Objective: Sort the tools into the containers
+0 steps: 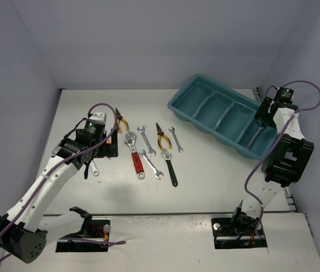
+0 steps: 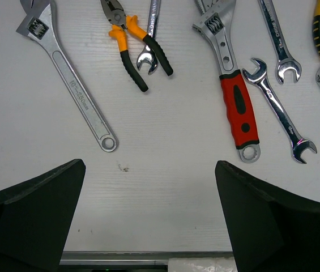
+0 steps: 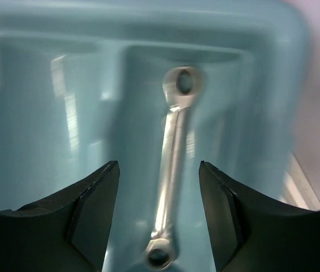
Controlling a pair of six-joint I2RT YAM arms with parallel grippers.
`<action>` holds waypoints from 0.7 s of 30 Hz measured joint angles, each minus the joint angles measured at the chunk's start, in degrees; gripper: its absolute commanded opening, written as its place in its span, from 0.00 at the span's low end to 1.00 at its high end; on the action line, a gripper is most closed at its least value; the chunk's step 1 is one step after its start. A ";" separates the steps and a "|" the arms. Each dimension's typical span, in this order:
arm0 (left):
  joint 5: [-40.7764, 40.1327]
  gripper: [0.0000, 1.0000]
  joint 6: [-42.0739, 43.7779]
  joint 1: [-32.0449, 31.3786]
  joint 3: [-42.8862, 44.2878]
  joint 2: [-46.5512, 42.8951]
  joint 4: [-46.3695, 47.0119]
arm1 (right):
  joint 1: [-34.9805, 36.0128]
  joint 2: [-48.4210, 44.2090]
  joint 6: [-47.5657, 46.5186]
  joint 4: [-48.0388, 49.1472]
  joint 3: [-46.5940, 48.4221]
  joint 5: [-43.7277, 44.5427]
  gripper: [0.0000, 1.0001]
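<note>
Several tools lie in a row on the white table: orange-handled pliers (image 1: pixel 121 122), a red-handled adjustable wrench (image 1: pixel 135 154), silver wrenches (image 1: pixel 146 140), a second pair of pliers (image 1: pixel 162 136) and a black-handled adjustable wrench (image 1: pixel 170 168). My left gripper (image 1: pixel 84 163) hangs open and empty above the table just near of a silver adjustable wrench (image 2: pixel 75 85); the red-handled wrench (image 2: pixel 236 102) also shows in the left wrist view. My right gripper (image 1: pixel 263 119) is open over the rightmost compartment of the teal tray (image 1: pixel 189 96). A silver wrench (image 3: pixel 174 153) lies in that compartment, between my open fingers (image 3: pixel 92 209) and below them.
The tray stands at the back right, angled, close to the right wall. The left arm covers the head of the silver adjustable wrench in the top view. A metal strip (image 2: pixel 148 258) runs along the table's near edge. Purple cables loop off both arms.
</note>
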 measured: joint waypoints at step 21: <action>0.91 0.97 -5.52 0.75 0.00 1.71 -0.06 | 50.97 -6.91 -6.00 0.11 -4.15 3.04 0.51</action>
